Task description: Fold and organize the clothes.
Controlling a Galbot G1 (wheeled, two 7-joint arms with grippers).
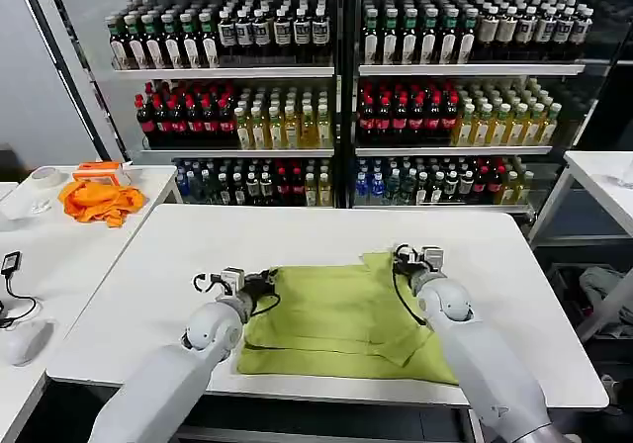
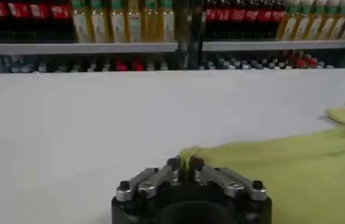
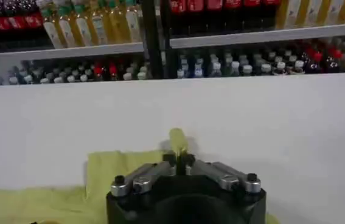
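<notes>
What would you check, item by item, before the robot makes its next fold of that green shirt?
1. Left tool pinching the T-shirt edge: ok, fingers closed on the fabric.
2. Right tool gripping: ok, a bit of cloth sticks up between its fingers.
3. Shirt fully on the white table: ok, no part hangs over.
4. Room on the table beyond the shirt: ok.
5. Shirt lying smooth: not ok, the part near the right tool is bunched.
6. Orange cloth out of the way: ok, it lies on the side table.
</notes>
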